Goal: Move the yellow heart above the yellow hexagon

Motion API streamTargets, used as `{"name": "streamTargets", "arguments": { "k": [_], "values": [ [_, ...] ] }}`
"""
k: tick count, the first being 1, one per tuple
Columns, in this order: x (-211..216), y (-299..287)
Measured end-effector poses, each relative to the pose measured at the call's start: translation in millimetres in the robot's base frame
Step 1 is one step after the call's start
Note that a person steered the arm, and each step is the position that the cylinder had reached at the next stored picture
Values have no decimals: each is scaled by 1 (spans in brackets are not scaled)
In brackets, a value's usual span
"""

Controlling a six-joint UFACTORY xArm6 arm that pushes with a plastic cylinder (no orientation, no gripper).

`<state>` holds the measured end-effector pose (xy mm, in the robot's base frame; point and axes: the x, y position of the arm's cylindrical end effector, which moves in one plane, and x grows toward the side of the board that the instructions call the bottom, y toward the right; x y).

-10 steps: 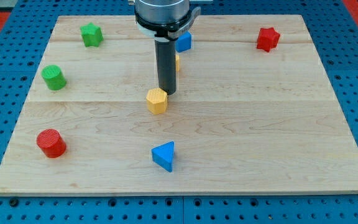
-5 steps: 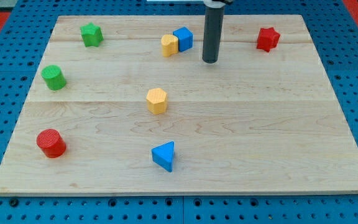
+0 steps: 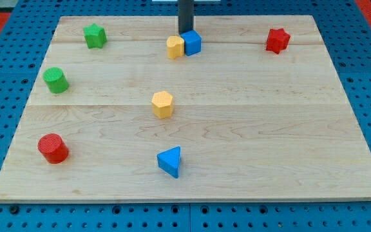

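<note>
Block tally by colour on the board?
Yellow: 2, heart, hexagon
Blue: 2, block, triangle
Green: 2, star, cylinder
Red: 2, star, cylinder
Total: 8
My tip sits just behind the heart-blue pair.

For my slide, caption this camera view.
My tip sits behind the touching yellow heart and blue block, far behind the yellow hexagon.

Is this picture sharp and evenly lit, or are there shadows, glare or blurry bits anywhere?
In the camera view the light is soft and even: each block, like the yellow hexagon, casts only a faint shadow, and the wooden board shows no glare. Edges look crisp throughout; my tip, behind the yellow heart and blue block, shows no blur.
</note>
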<state>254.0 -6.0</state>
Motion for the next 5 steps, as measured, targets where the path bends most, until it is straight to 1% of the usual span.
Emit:
{"name": "streamTargets", "arguments": {
  "k": [1,2,3,4,5],
  "values": [
    [22,-2],
    [17,-21],
    [23,-36],
    [64,-30],
    [97,-23]
  ]
}}
